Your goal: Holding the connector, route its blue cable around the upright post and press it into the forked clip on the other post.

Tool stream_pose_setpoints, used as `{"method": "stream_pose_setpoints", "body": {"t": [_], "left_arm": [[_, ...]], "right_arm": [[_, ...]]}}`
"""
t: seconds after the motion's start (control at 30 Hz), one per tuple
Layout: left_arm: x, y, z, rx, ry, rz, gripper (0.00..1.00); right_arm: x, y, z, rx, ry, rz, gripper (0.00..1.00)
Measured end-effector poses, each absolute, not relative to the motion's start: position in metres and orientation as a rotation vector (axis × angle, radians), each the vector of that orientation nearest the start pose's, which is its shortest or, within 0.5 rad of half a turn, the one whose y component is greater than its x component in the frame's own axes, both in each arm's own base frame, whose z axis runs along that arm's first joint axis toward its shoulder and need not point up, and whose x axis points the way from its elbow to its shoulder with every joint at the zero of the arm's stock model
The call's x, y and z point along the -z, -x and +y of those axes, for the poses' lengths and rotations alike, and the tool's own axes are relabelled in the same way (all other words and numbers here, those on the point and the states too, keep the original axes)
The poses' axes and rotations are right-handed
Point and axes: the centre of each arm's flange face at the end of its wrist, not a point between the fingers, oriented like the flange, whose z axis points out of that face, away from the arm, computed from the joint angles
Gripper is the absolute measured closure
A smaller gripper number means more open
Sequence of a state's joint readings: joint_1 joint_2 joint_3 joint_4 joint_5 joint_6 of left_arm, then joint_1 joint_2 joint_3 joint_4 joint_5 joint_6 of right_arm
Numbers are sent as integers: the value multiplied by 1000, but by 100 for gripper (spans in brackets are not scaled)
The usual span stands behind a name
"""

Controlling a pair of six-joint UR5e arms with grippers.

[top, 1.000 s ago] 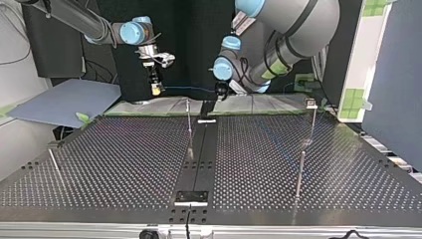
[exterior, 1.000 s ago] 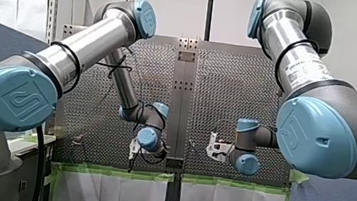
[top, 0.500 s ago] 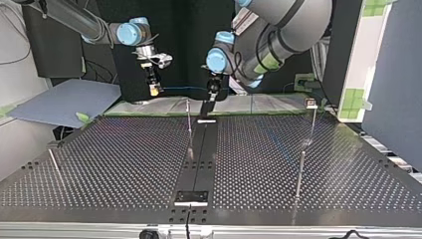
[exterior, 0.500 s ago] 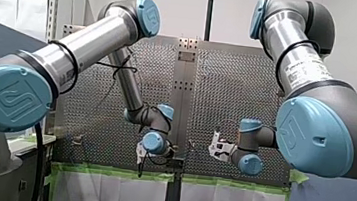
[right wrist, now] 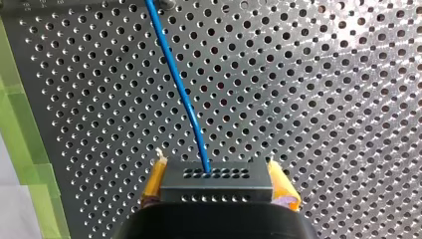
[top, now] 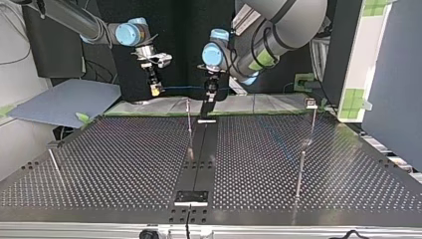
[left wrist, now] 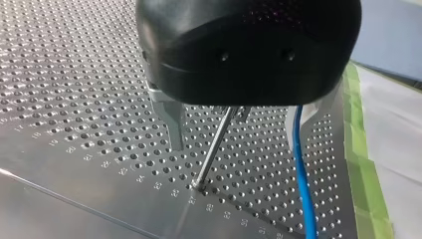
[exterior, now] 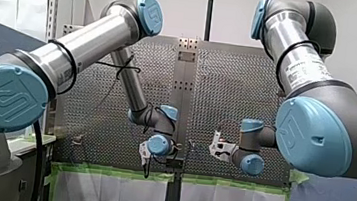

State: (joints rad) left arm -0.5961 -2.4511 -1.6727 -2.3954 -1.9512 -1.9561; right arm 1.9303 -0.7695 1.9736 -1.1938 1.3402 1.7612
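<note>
My right gripper [right wrist: 217, 168] clamps its yellow pads [right wrist: 281, 181] on the dark grey rectangular connector block [right wrist: 216, 188]. The thin blue cable [right wrist: 181, 94] runs ahead from it. My left gripper [left wrist: 235, 145] stands wide, with the slim upright metal post [left wrist: 213, 149] between its metal fingers [left wrist: 171, 124] and the cable just beside one finger.

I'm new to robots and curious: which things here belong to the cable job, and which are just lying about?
Belong: connector held in my right gripper; blue cable; upright post between the open fingers of my left gripper; post with a clip-like head.
Lying about: grey sheet; green tape; bare rod at the top view's left.
</note>
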Motion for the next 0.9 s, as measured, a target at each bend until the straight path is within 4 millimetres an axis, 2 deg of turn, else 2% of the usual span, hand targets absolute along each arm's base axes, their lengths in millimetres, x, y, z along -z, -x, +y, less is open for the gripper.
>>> {"method": "stream_pose_setpoints", "body": {"t": [0.57, 0.6, 0.63, 0.67, 0.7, 0.73, 0.77, 0.8, 0.83, 0.87, 0.9], "left_arm": [[9, -450, -430, 285, -38, 1770, 2], [9, -451, -431, 283, -45, 1761, 11], [8, -452, -431, 281, -50, 1755, 11], [8, -453, -432, 279, -54, 1749, 30], [8, -453, -432, 275, -59, 1745, 43], [7, -454, -432, 268, -65, 1741, 43], [7, -454, -432, 261, -69, 1739, 61], [7, -454, -431, 249, -74, 1736, 73], [7, -454, -431, 239, -77, 1735, 73], [7, -454, -431, 229, -80, 1733, 88], [7, -454, -430, 216, -82, 1731, 96]], "right_arm": [[9, -334, -453, -1743, -1594, -1066, 100], [9, -334, -453, -1742, -1594, -1066, 100], [9, -334, -454, -1742, -1594, -1066, 100], [9, -334, -454, -1741, -1593, -1066, 100], [9, -334, -454, -1741, -1593, -1067, 100], [9, -334, -454, -1740, -1593, -1067, 100], [9, -334, -454, -1740, -1592, -1067, 100], [9, -333, -454, -1740, -1592, -1067, 100], [9, -333, -454, -1739, -1592, -1068, 100], [9, -333, -454, -1739, -1592, -1068, 100], [9, -333, -454, -1738, -1592, -1069, 100]]}}
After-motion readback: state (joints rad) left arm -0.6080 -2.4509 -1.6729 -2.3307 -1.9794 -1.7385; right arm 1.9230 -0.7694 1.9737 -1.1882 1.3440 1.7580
